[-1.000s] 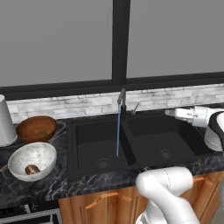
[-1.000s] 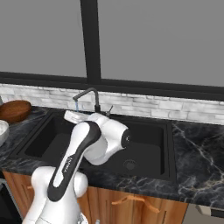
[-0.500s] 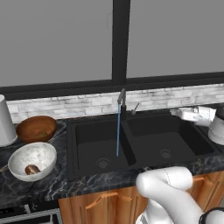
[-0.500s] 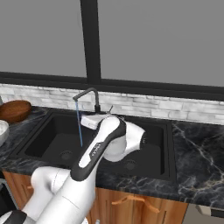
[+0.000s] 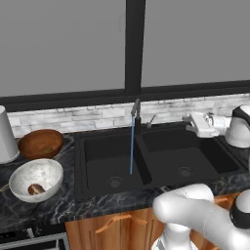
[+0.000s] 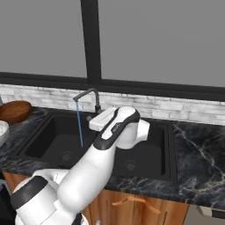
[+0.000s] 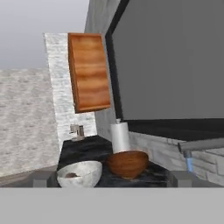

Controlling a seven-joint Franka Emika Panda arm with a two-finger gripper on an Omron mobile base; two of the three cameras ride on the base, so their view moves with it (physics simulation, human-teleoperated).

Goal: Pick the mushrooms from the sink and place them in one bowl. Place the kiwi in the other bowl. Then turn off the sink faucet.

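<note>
The gripper [image 5: 191, 123] hangs over the right basin of the sink [image 5: 97, 190], jaws spread wide and holding nothing. The faucet [image 5: 135, 112] is the landmark: it stands at the back rim over the divider, water running [image 5: 132, 146] into the left basin, and the gripper lies to its right at about spout height, pointing toward it. The thin lever [image 5: 151, 120] juts from the faucet's right side, slanting up toward the gripper, so it is the nearest part; the coming move looks like a short sideways reach to it. Room is open above the right basin; the backsplash sits close behind the faucet. Far left of the faucet on the counter, the white bowl [image 5: 36, 178] holds a mushroom [image 5: 35, 189], and the wooden bowl [image 5: 41, 143] sits just behind it; I cannot tell whether the kiwi is inside. Both basins look bare of produce
</note>
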